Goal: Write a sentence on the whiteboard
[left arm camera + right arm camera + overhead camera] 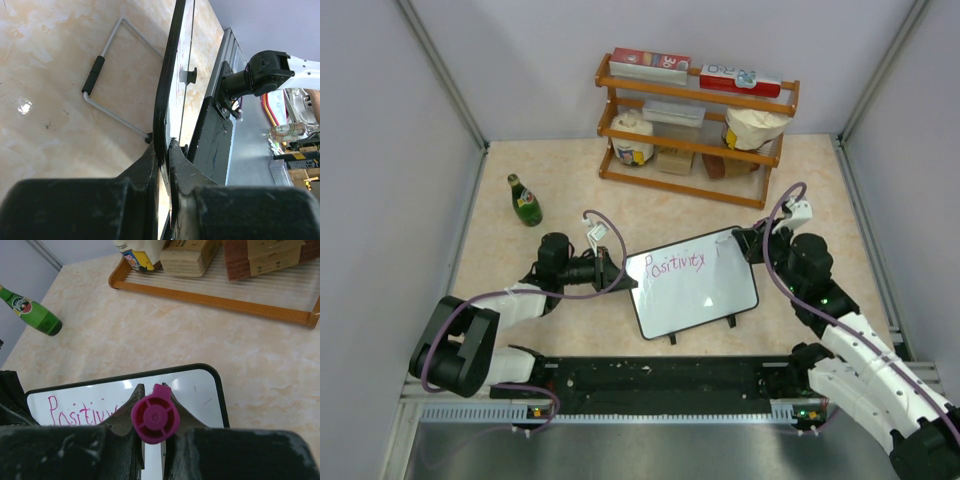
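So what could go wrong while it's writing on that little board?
The left gripper pinches only the thin edge of the whiteboard, so pen pressure might twist or slip the board. The right gripper holds the marker close beside the fresh word; brushing it could smear the ink.

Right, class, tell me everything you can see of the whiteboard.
The whiteboard is a small white rectangle with rounded corners, a thin black frame and little black feet, sitting askew on the marbled table. A wire stand folds out behind it. One purple-pink word, roughly "Positivity", runs along its top. The left gripper pinches its left edge; the right gripper, holding a purple marker, is at its top right corner.
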You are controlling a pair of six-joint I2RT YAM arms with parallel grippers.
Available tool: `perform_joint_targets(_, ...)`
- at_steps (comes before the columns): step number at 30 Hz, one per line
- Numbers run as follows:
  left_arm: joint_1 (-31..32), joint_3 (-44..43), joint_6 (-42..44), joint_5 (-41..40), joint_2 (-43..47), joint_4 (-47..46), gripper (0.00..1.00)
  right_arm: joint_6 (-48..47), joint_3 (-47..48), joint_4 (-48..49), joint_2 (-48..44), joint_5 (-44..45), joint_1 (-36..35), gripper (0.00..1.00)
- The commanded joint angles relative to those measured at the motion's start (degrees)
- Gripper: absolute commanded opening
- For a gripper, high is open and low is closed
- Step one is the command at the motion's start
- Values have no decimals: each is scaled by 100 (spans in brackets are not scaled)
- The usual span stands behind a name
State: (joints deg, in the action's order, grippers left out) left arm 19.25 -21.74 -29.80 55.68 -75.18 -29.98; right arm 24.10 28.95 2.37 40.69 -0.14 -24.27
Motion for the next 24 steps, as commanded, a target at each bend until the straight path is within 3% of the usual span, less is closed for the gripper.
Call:
perform_joint_targets(1, 27, 12, 554, -435, -50, 168, 0, -28, 15, 290, 45, 225, -42, 0)
perform_joint_targets(24, 18, 12, 554, -444, -41, 176, 0, 51, -82, 246, 229, 102, -34, 0)
